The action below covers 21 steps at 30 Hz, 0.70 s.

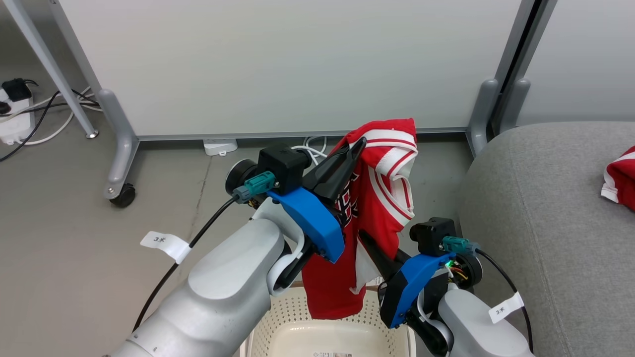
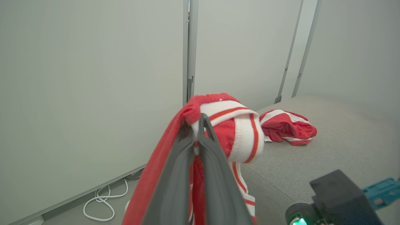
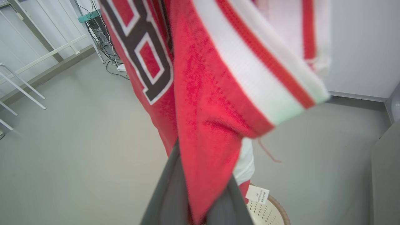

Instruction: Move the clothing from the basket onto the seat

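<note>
Noted a white power strip [image 1: 17, 116] and cables [image 1: 54, 130] on the grey floor [image 1: 74, 208] at far left, then the castered leg [image 1: 119, 158] of a pale partition [image 1: 297, 64]. Found the left gripper [image 1: 358, 145] raised, jaws pinched tight on the striped top edge of the red jersey [image 1: 382, 198], hung down over the opening of the basket [image 1: 292, 312]. Saw the right gripper [image 1: 364, 238] lower down, jaws closed on the jersey's lower fold. Marked the grey seat [image 1: 545, 223] at right, beside the basket, with the second red garment [image 1: 620, 178] lying on it toward the right.
</note>
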### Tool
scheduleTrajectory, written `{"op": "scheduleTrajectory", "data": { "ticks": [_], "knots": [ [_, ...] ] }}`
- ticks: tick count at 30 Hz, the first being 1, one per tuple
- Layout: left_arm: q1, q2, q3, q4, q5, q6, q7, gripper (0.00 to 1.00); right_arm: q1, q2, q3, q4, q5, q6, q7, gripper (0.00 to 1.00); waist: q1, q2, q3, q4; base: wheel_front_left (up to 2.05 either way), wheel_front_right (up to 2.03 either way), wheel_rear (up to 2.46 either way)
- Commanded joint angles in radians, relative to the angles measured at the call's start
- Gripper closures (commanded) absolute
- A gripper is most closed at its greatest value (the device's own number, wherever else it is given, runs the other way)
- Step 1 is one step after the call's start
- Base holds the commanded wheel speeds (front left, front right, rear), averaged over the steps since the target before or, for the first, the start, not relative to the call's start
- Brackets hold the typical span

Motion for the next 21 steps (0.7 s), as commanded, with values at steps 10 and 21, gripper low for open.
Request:
{"op": "scheduleTrajectory", "data": {
  "ticks": [10, 21],
  "knots": [
    [0.011, 0.01, 0.008, 0.02, -0.018, -0.002, -0.01, 1.0, -0.041, -0.002, 0.051, 0.064, 0.016, 0.0, -0.061, 1.0, -0.0001, -0.0001, -0.015, -0.027, 0.0, 0.0, 0.0],
    [0.015, 0.013, 0.007, 0.028, -0.018, -0.002, -0.012, 1.0, -0.055, -0.002, 0.077, 0.092, 0.036, 0.0, -0.084, 1.0, -0.0001, -0.0001, -0.012, -0.03, 0.0, 0.0, 0.0]
  ]
}}
